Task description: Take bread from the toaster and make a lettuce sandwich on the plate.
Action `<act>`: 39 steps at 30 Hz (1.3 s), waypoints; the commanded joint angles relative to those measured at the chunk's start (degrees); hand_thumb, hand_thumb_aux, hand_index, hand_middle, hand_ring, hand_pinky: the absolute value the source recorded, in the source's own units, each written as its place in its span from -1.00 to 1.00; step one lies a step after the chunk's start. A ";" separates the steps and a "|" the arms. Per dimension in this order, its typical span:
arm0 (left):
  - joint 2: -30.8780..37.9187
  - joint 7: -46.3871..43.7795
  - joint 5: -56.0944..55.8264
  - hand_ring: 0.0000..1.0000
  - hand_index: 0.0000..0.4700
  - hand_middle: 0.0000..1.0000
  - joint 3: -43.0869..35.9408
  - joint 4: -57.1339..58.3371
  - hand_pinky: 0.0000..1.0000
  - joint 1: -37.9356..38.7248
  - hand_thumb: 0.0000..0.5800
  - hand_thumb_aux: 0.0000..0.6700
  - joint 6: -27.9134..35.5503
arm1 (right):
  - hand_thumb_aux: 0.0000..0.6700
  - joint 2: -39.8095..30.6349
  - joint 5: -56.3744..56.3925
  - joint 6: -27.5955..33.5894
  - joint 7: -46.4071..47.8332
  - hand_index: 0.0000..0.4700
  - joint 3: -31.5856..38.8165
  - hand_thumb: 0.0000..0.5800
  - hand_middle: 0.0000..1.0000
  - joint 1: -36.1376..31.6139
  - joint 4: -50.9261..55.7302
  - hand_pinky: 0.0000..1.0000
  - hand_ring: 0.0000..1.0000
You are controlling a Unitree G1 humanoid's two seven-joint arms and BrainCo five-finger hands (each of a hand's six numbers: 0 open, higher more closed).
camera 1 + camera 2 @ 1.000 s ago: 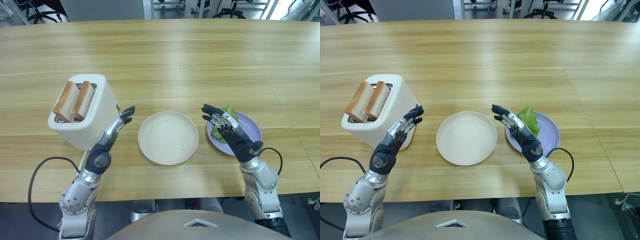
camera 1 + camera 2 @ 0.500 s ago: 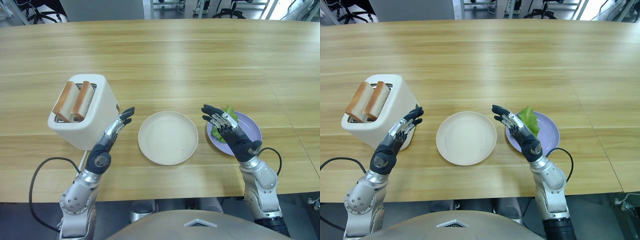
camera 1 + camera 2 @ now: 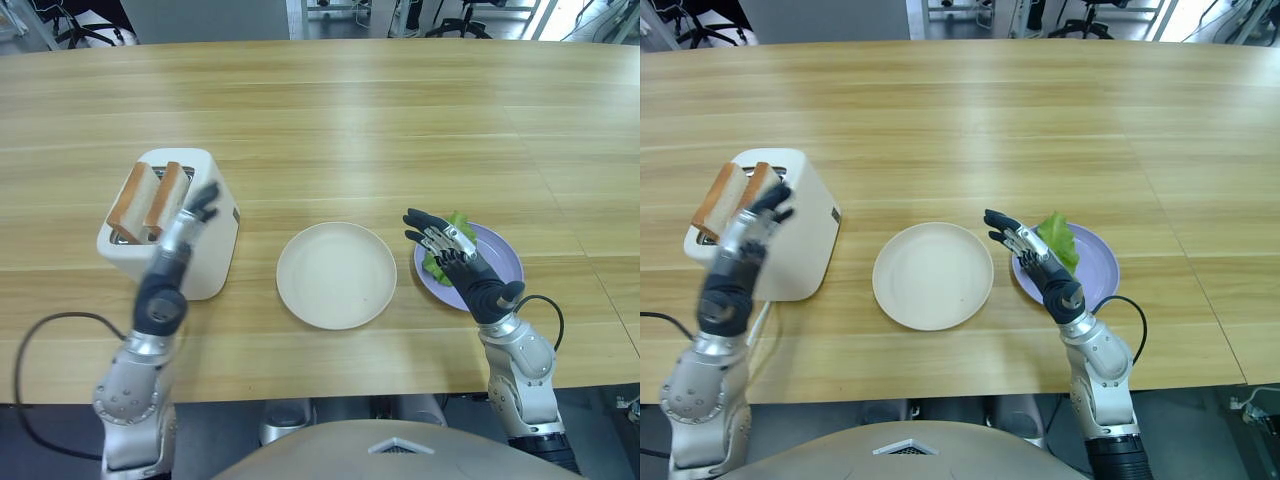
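Note:
A cream toaster (image 3: 215,250) stands at the table's left with two bread slices (image 3: 147,198) sticking up from its slots. My left hand (image 3: 172,248) is raised in front of the toaster, fingers extended and open, its tips just right of the bread. A round cream plate (image 3: 336,275) lies bare in the middle. A purple plate (image 3: 505,258) to its right carries green lettuce (image 3: 1058,238). My right hand (image 3: 452,258) hovers open over the purple plate's left edge, holding nothing.
A black cable (image 3: 40,340) loops out across the table's front edge left of my left arm. The wide wooden table (image 3: 340,130) stretches away behind the toaster and plates. Office chairs stand beyond the far edge.
My left hand has swung up and to the left, from beside the toaster's lower right corner to in front of its top by the bread. The right hand has stayed put.

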 commanded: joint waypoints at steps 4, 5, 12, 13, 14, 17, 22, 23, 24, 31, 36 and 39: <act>14.40 17.05 44.20 -1.00 -1.00 -1.00 8.67 9.06 -1.00 -12.56 -1.00 -1.00 17.34 | -1.00 0.13 -0.33 0.28 -0.08 -1.00 -0.10 -1.00 -1.00 -0.97 1.23 -1.00 -1.00; 16.18 17.61 49.14 -1.00 -1.00 -1.00 7.34 10.73 -1.00 -13.47 -1.00 -1.00 19.91 | -1.00 0.12 -0.23 0.44 -0.04 -1.00 -0.05 -1.00 -1.00 -1.22 1.17 -1.00 -1.00; 21.56 11.74 60.43 -1.00 -1.00 -1.00 -4.58 25.87 -1.00 -20.05 -1.00 -1.00 34.34 | -1.00 0.03 0.16 0.29 0.01 -1.00 -0.36 -1.00 -1.00 -1.18 1.34 -1.00 -1.00; 21.95 9.98 60.50 -1.00 -1.00 -1.00 -6.53 27.37 -1.00 -20.47 -1.00 -1.00 35.13 | -1.00 0.02 0.16 0.27 -0.01 -1.00 -0.36 -1.00 -1.00 -1.12 1.28 -1.00 -1.00; 21.91 8.37 59.55 -1.00 -1.00 -1.00 -8.15 28.52 -1.00 -20.92 -1.00 -1.00 35.27 | -1.00 0.02 0.16 0.30 -0.05 -1.00 -0.34 -1.00 -1.00 -1.07 1.13 -1.00 -1.00; 21.83 5.48 58.37 -1.00 -1.00 -1.00 -11.78 30.18 -1.00 -21.13 -1.00 -1.00 36.78 | -1.00 -0.08 0.26 0.32 -0.06 -1.00 -0.41 -1.00 -1.00 -1.04 0.86 -1.00 -1.00; 22.82 2.66 56.99 -1.00 -0.79 -1.00 -14.76 30.34 -1.00 -20.10 -0.60 -0.79 39.14 | -1.00 -0.25 0.32 0.32 -0.12 -1.00 -0.71 -1.00 -1.00 -1.13 0.84 -1.00 -1.00; 23.27 2.27 56.72 -1.00 -0.56 -1.00 -15.01 30.21 -1.00 -19.95 -0.21 -0.55 39.37 | -1.00 -0.27 0.28 0.30 -0.18 -1.00 -0.73 -1.00 -1.00 -1.06 0.78 -1.00 -1.00; 23.65 1.79 56.21 -1.00 -0.29 -1.00 -15.18 29.80 -1.00 -19.71 0.19 -0.27 39.44 | -1.00 -0.28 0.25 0.30 -0.23 -1.00 -0.75 -1.00 -1.00 -1.01 0.75 -1.00 -1.00; 25.71 -1.31 52.22 -0.86 0.96 -0.86 -15.47 24.26 -0.86 -17.84 1.00 1.00 39.03 | -1.00 -0.16 0.02 0.29 -0.52 -1.00 -0.62 -1.00 -1.00 -0.94 0.66 -1.00 -1.00; 25.69 -2.02 48.71 0.21 0.96 0.21 -15.01 21.46 0.21 -17.77 1.00 1.00 38.68 | -1.00 -0.05 -0.32 0.15 -0.60 -1.00 -0.47 -1.00 -1.00 -0.96 0.83 -1.00 -1.00; 25.08 1.07 46.70 1.00 0.96 1.00 -13.89 20.21 1.00 -18.56 1.00 1.00 37.37 | -1.00 0.05 -0.63 -0.02 -0.63 -1.00 -0.31 -1.00 -1.00 -1.00 1.05 -1.00 -1.00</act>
